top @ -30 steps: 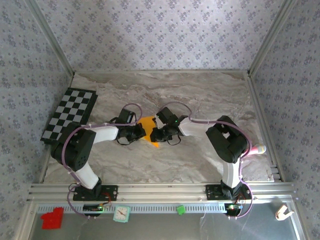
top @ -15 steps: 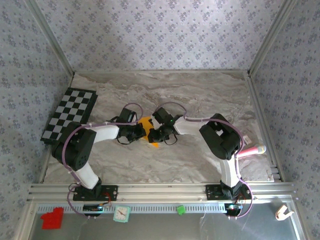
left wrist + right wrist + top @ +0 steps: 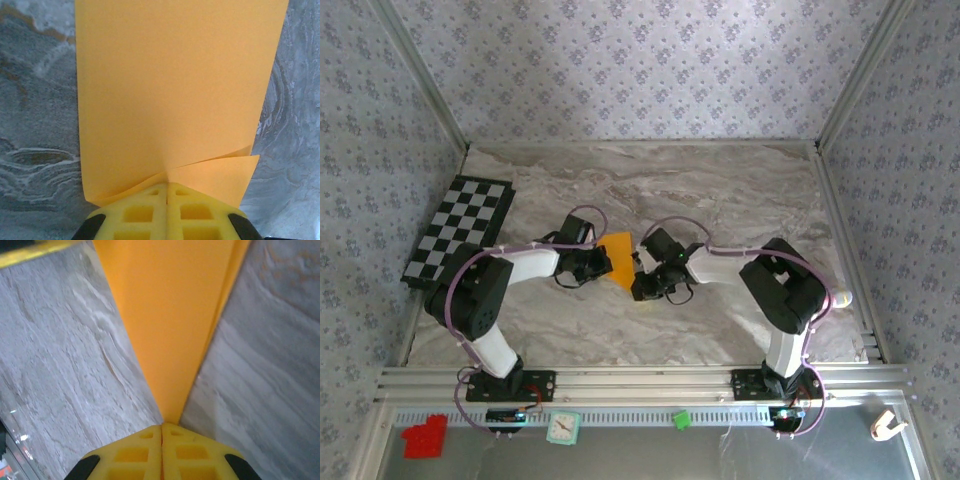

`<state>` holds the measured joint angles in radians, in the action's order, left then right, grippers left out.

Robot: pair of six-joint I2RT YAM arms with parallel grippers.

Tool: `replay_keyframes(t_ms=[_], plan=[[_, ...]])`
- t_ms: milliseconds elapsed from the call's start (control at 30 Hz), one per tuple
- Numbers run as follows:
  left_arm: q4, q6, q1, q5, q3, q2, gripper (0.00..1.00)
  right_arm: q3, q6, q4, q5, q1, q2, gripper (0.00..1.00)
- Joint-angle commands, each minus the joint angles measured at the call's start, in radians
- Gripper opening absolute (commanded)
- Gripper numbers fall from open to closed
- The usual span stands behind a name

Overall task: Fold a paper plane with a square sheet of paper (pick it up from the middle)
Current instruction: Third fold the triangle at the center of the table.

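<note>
Since earlier, right hand (image 3: 161,427) drawn nearer, pinching creased orange paper (image 3: 175,85); left hand (image 3: 167,185) pinches another edge, over worktop (image 3: 740,190).

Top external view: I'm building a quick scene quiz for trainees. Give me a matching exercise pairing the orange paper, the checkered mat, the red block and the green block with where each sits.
Things:
1. square sheet of paper
2. checkered mat
3. red block
4. green block

Places:
A. near-left corner, in front of the rail
B. middle of the table
C. in front of the rail, near its middle
D. table's left edge

Pairs: 1-B, 2-D, 3-A, 4-C.
</note>
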<state>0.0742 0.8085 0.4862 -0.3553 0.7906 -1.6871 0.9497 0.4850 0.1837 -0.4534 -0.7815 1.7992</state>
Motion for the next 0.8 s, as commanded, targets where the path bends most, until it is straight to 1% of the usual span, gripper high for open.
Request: replay_keyframes(t_ms=[0, 33, 100, 167, 233, 367, 467, 567, 667, 767], plan=[[0.117, -0.024, -0.008, 0.058, -0.008, -0.039, 0.00, -0.027, 0.008, 0.114, 0.029, 0.006, -0.038, 0.07], [0.116, -0.023, -0.008, 0.039, 0.008, -0.024, 0.01, -0.020, 0.018, 0.100, 0.044, 0.010, -0.059, 0.07], [0.118, -0.017, -0.008, 0.011, 0.047, 0.013, 0.07, -0.014, 0.046, 0.052, 0.076, 0.020, -0.104, 0.08], [0.123, -0.004, -0.009, -0.011, 0.092, 0.058, 0.15, -0.012, 0.073, -0.004, 0.111, 0.029, -0.149, 0.10], [0.136, 0.008, -0.016, -0.025, 0.126, 0.093, 0.24, -0.009, 0.089, -0.038, 0.147, 0.035, -0.173, 0.15], [0.161, 0.028, -0.063, -0.050, 0.145, 0.149, 0.41, 0.019, 0.099, -0.071, 0.183, 0.034, -0.171, 0.23], [0.145, 0.045, -0.120, -0.078, 0.105, 0.191, 0.51, 0.063, 0.093, -0.054, 0.180, 0.020, -0.135, 0.24], [0.127, 0.059, -0.174, -0.111, 0.052, 0.217, 0.56, 0.091, 0.092, -0.052, 0.179, -0.002, -0.106, 0.24], [0.098, 0.077, -0.209, -0.142, 0.000, 0.228, 0.58, 0.124, 0.091, -0.051, 0.168, -0.020, -0.068, 0.24], [0.071, 0.093, -0.222, -0.178, -0.035, 0.215, 0.58, 0.165, 0.093, -0.038, 0.173, -0.034, -0.024, 0.24]])
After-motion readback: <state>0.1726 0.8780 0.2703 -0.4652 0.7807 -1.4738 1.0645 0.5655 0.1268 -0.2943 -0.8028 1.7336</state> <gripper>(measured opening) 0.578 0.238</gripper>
